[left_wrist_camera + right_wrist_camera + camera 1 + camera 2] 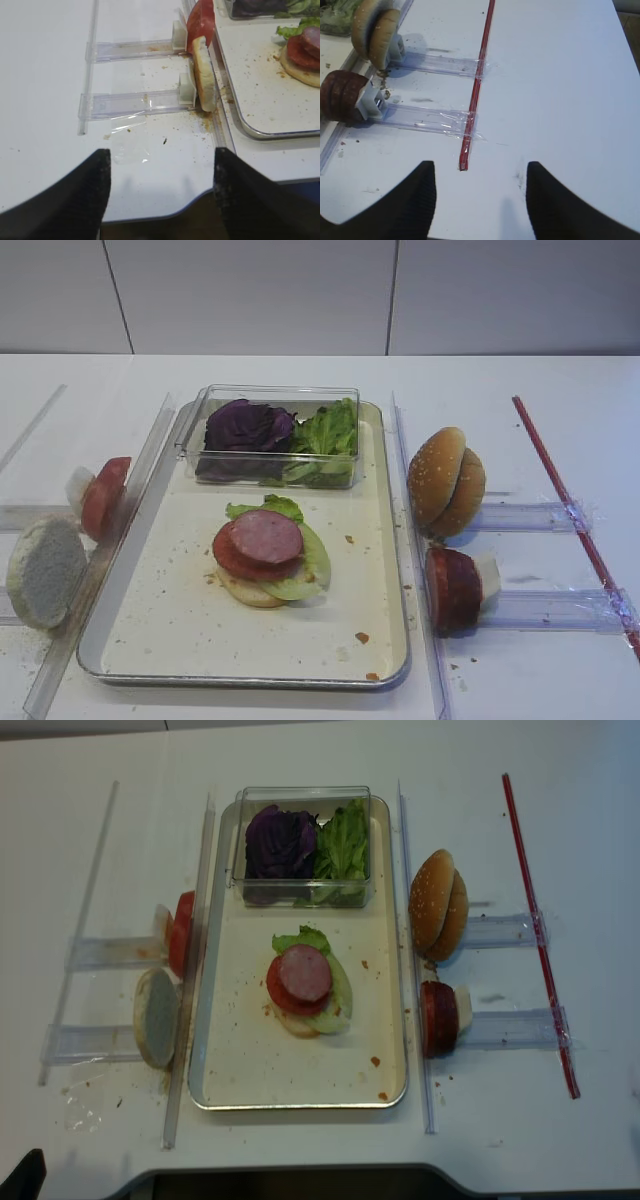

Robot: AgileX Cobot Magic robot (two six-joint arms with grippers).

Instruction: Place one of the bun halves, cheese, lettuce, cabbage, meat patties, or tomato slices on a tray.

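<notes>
Two high ext cams facing tray (120,625), one steeper, wrist cams low, each side, sharing tray edge

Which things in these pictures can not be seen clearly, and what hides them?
- Bottom bun half, exterior high: covered by lettuce, tomato slice and meat patty; only its edge shows.
- Meat patties, right wrist: stacked edge-on, number unclear.
- Clear box, left wrist: cut off by the top edge.

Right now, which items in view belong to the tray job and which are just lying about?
Job:
tray
bun halves
meat patties
tomato slices
lettuce
cabbage

Lying about:
red strip
clear holders
clear box
</notes>
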